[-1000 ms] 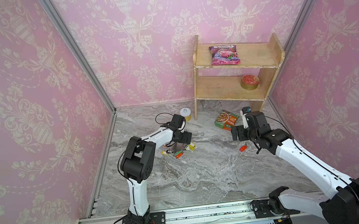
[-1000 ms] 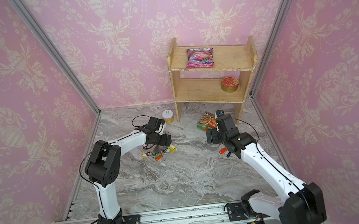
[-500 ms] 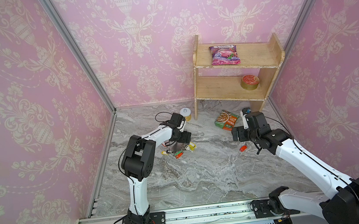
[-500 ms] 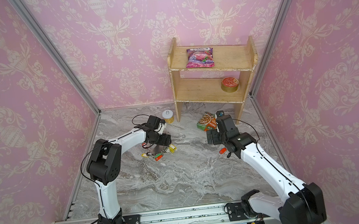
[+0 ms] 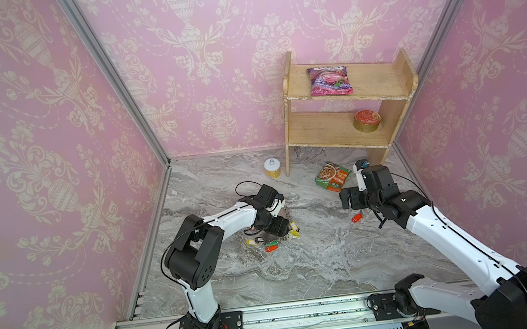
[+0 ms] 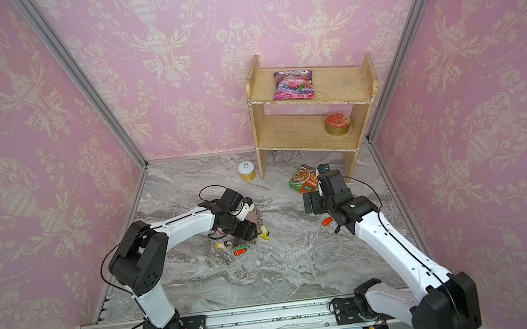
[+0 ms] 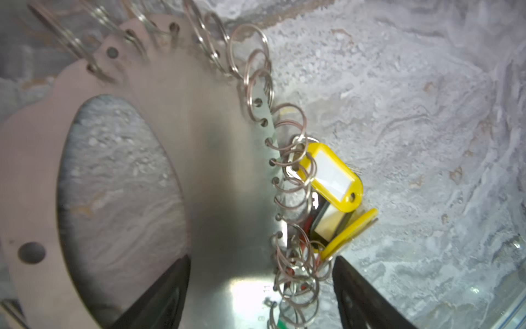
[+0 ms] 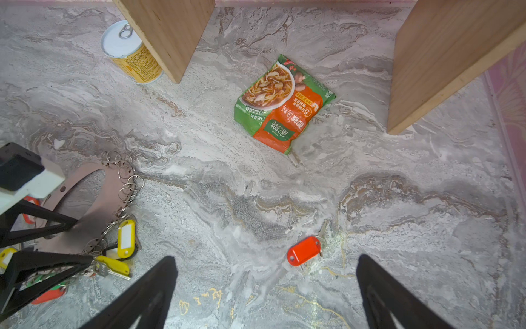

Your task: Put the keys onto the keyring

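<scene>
Several tagged keys (image 7: 333, 176) look already hooked on the keyring (image 7: 222, 171), lying on the worktop (image 8: 398, 199) between the parted jaws of the left tool (image 7: 260, 257), while one red-tagged key (image 8: 304, 250) waits loose and unthreaded, well apart, beneath the wide-open, empty right tool (image 8: 266, 257)

the keyring (image 7: 222, 171) is a flat grey-brown band loop with small silver rings linked through holes along its edge, lying on the marbled surface (image 7: 398, 114) between my left fingers (image 7: 159, 296). yellow-tagged keys (image 7: 333, 173) cluster at its rings, green and red tags beside them. one red-tagged key (image 8: 304, 250) lies flat, alone, well apart.
</scene>
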Controlling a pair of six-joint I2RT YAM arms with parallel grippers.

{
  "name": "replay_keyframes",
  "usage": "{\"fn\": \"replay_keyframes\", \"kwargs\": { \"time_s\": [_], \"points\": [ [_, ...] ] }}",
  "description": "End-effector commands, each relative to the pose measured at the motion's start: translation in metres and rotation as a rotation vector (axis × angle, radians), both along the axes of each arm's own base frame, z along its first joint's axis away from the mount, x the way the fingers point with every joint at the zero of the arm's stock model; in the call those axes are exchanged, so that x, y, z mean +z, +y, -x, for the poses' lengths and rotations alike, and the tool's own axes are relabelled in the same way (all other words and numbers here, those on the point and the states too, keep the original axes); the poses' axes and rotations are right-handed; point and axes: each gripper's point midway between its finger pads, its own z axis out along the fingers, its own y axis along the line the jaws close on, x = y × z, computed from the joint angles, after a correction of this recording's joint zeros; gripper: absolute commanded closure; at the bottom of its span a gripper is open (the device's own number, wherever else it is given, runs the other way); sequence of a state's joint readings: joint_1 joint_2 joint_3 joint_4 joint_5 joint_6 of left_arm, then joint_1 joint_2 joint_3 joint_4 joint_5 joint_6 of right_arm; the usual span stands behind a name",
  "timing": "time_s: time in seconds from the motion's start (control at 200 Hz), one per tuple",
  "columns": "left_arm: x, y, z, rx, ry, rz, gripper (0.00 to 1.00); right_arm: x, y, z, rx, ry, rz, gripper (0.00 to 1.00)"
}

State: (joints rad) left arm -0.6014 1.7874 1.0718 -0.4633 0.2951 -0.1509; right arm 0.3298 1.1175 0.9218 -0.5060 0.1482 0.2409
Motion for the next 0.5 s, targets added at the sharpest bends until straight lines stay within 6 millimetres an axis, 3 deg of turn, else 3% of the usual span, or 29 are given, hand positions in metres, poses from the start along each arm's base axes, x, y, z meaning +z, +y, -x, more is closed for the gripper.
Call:
{"fn": "replay_keyframes", "kwargs": {
  "time_s": [0.0, 0.135, 0.21, 0.375, 0.495],
  "points": [
    [-0.04, 0.02, 0.087, 0.004, 0.295, -0.1, 0.2, -0.015, 0.009, 0.014, 0.018, 0.046, -0.062, 0.0],
    [-0.048, 0.023, 0.121, -0.005, 0.327, -0.114, 0.21, -0.039, 0.025, 0.024, 0.048, 0.096, -0.132, 0.0],
    [-0.046, 0.024, 0.127, -0.003, 0.316, -0.115, 0.22, -0.057, 0.038, 0.027, 0.076, 0.136, -0.163, 0.0],
    [-0.019, 0.016, 0.103, 0.026, 0.172, -0.062, 0.18, -0.091, 0.085, 0.026, 0.192, 0.235, -0.205, 0.0],
    [0.004, 0.028, 0.082, 0.106, 0.05, -0.084, 0.16, -0.104, 0.114, 0.024, 0.261, 0.294, -0.178, 0.0]
  ]
}}
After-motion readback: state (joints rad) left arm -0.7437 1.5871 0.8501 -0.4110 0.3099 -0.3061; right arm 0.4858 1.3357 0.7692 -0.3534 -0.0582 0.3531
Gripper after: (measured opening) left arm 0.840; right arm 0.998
